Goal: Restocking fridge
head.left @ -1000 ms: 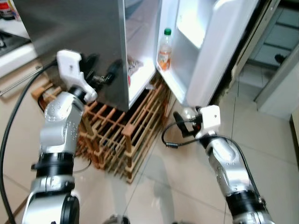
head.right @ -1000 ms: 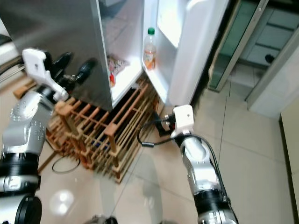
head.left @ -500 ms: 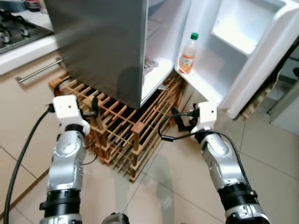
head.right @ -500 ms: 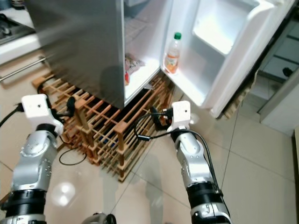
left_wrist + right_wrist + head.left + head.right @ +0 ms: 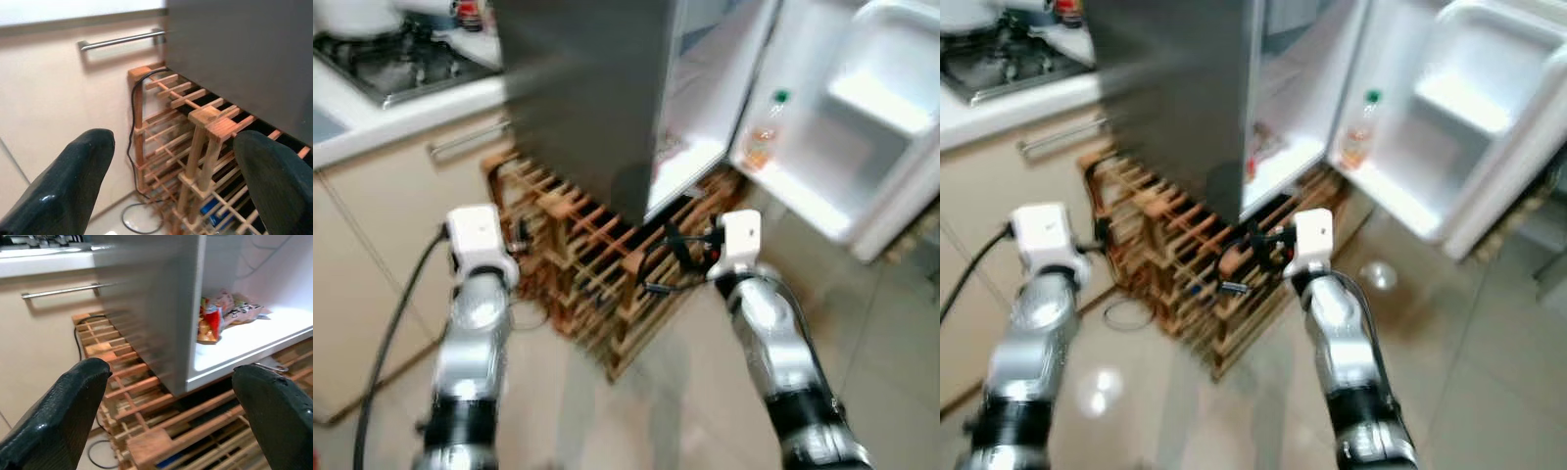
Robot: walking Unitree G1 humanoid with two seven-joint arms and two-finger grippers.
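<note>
Fridge (image 5: 1175,88) stands on wooden rack (image 5: 597,264), door (image 5: 1469,117) open; orange bottle (image 5: 1359,132) in door shelf, snack packets (image 5: 220,313) on lowest shelf; left gripper (image 5: 171,186) and right gripper (image 5: 171,411) both spread wide, empty; risk: fingers snagging rack slats or loose cable (image 5: 131,147).

Wooden rack (image 5: 597,264) blocks low; open fridge (image 5: 1283,162) shelf has room beside packets (image 5: 220,316).

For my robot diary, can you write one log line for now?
fridge: door open | bottle: in door shelf | left hand: open, empty | right hand: open, empty
</note>
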